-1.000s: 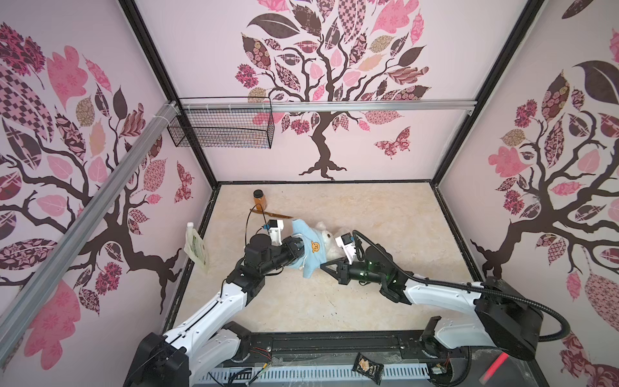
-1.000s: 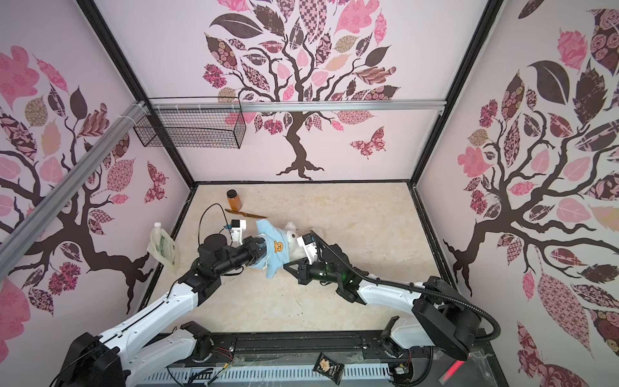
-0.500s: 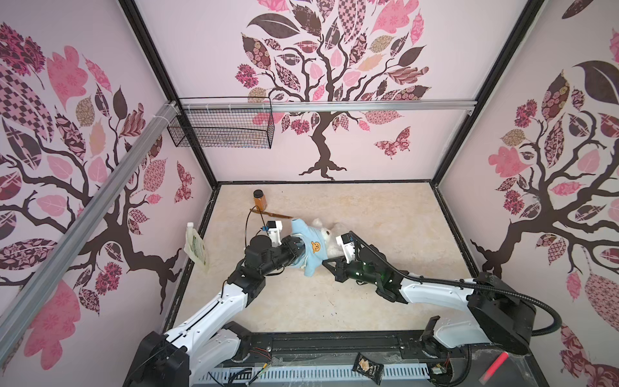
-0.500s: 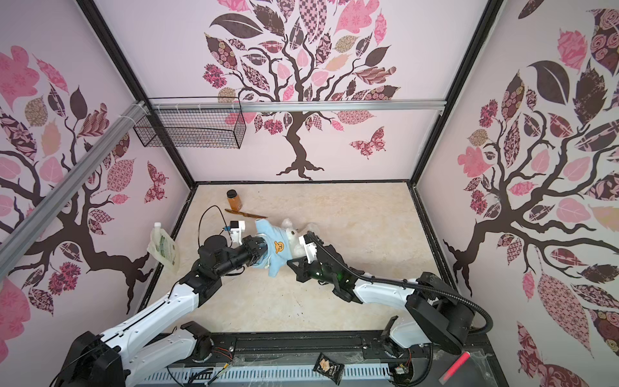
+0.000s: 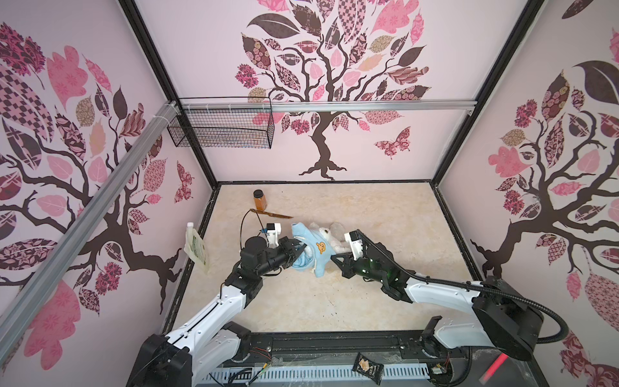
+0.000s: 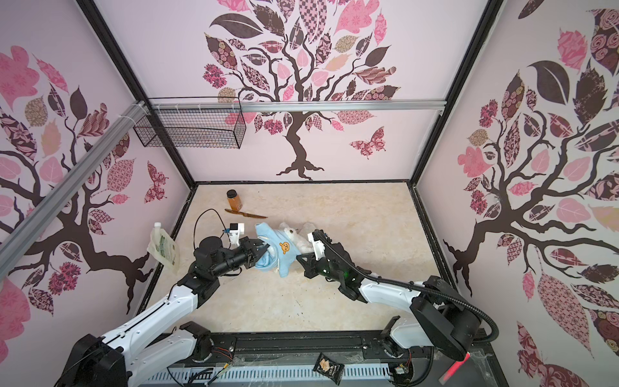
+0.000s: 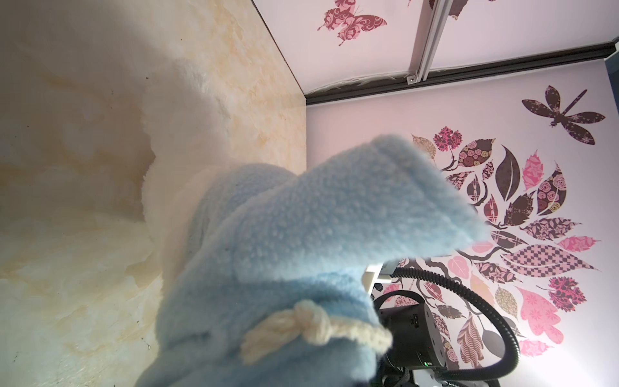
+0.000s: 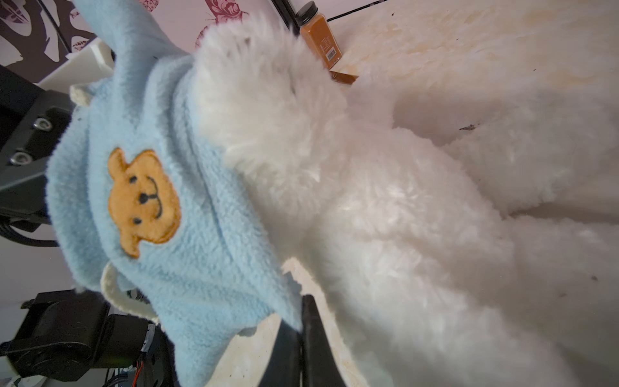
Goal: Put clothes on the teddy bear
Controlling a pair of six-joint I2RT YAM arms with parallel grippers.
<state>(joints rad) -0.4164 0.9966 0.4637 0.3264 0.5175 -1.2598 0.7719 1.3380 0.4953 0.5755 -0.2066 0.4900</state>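
My left gripper [image 5: 298, 249] has its jaws clamped on the blue shirt [image 5: 311, 250]. The fleece bunches right at the tips in both top views, and in the left wrist view blue fabric fills the near field. My right gripper [image 5: 333, 257] has its jaws pressed together. In the right wrist view they lie flat against each other, tip touching the shirt's lower edge, and whether a bit of fleece is nipped there I cannot tell.

The teddy bear [image 5: 336, 236] lies on the tabletop [image 5: 368, 301] a little toward 10 o'clock from centre, between the two grippers. The shirt sits on its 9 o'clock end, orange patch [image 8: 144, 201] facing up, while white fur runs out of the blue opening toward 3 o'clock, bare. I judge the dressing under half done: the shirt is started over one end, but which limbs are inside I cannot tell, and it is yet to be drawn down the trunk.

The left arm rises from the 7 o'clock corner, elbow up, wrist bent so the gripper points level toward 3 o'clock. The right arm comes from 5 o'clock, stretched long and low, gripper aimed at 9 o'clock well above the tabletop. An amber jar [image 5: 260, 198] stands well apart at 11 o'clock.
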